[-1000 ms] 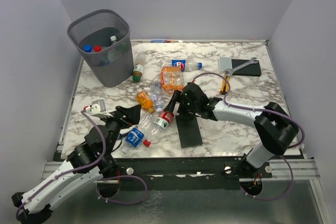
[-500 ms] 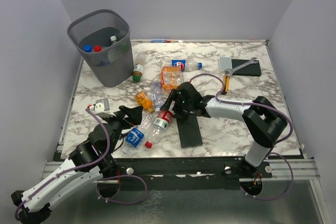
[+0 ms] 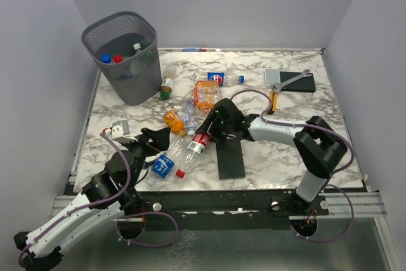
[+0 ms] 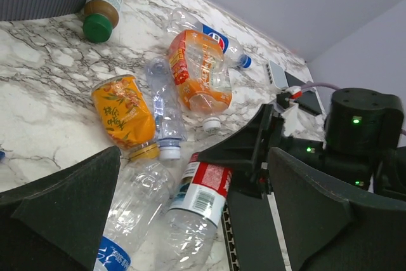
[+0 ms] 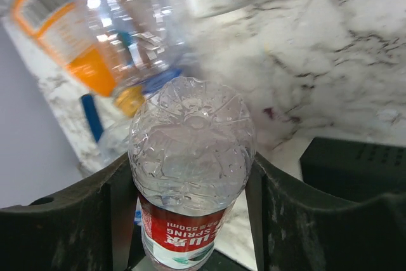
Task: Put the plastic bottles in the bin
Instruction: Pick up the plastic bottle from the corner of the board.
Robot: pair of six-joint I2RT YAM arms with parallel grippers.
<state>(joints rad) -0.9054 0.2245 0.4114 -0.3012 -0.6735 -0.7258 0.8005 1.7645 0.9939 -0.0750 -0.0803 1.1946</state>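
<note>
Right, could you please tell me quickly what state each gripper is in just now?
Left gripper: open, holding nothing.
Right gripper: closed on the red-labelled clear bottle, fingers against both its sides.

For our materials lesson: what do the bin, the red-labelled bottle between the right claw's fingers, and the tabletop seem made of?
Bin: dark grey mesh, probably metal, matte; fine holes throughout. Red-labelled bottle: thin clear plastic, glossy; highlights on its dimpled base. Tabletop: marble look, grey veins; possibly printed laminate.
</note>
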